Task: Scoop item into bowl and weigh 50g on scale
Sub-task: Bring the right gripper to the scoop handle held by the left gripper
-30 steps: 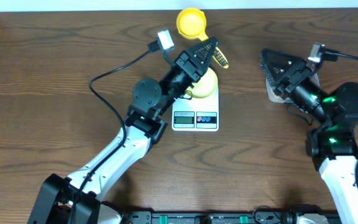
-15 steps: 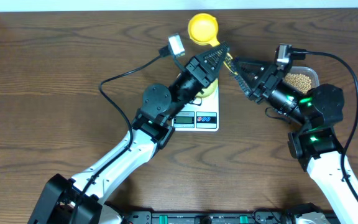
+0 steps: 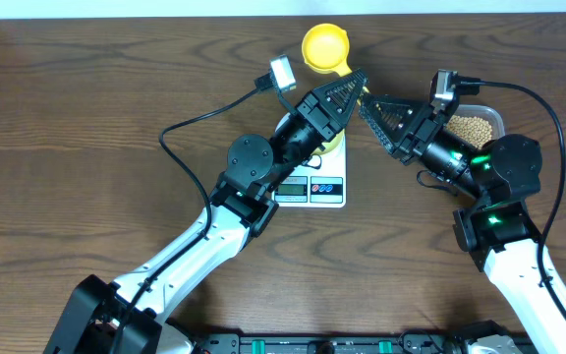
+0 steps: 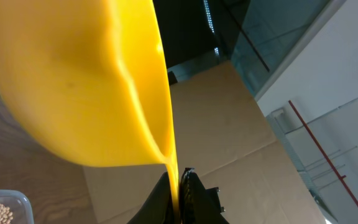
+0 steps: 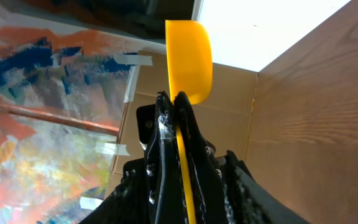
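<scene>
- My right gripper has swung in from over the tub to the middle of the table. Its tip is now just beside my left gripper. The tub is now in plain sight, and the scoop has slid a bit to the right.
- Closest to me is the scale. Its little screen is too small for me to read.
- The bowl sits on the scale. My left gripper covers most of it, so I cannot tell if any beans are inside.
- My left gripper is closed tight on the scoop's handle and holds it up above the bowl.
- My right gripper's jaws are narrow and sit at the handle's near end. I cannot tell if they squeeze it.
- Off to the right, the beans lie in the tub, well apart from the scoop.
- Farthest away is the scoop's cup. It faces up, and I see no beans in it.
- I think we are near the start. All the beans I can see are in the tub. I have yet to scoop, pour and weigh them.
- The scoop lies on a slant. Its cup points away from me and a bit left. Its handle points back toward my right gripper.
</scene>
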Available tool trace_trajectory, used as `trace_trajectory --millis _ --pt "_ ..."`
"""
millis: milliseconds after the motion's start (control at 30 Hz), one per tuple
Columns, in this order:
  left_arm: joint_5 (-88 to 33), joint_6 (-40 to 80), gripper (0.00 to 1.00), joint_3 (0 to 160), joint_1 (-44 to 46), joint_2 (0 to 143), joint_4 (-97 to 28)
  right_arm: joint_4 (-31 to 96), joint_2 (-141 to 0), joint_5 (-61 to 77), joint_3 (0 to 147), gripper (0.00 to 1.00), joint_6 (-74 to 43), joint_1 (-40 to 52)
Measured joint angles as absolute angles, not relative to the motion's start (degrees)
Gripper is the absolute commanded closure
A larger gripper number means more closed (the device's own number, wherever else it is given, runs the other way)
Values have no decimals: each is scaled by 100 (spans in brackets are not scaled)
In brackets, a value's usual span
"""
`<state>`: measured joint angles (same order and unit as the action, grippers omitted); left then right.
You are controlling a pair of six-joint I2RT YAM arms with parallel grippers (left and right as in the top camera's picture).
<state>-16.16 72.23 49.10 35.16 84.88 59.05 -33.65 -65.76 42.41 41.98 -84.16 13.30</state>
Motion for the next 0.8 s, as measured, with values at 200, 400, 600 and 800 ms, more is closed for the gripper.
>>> trace_trajectory --millis 200,400,600,800 --pt "-1616 7223 93 4910 3516 8488 5905 -3367 -6576 4239 4198 69 -8442 1330" --pt "-1619 7223 93 4910 3597 8488 5905 -3387 -6576 4241 4198 74 -8442 1330" --pt "-1619 7223 93 4910 3645 8488 5902 -3395 -6576 4239 4198 77 -8442 1330" --pt "-1616 7223 92 4910 3645 8488 5902 -3395 -6576 4239 4198 80 -8444 1330"
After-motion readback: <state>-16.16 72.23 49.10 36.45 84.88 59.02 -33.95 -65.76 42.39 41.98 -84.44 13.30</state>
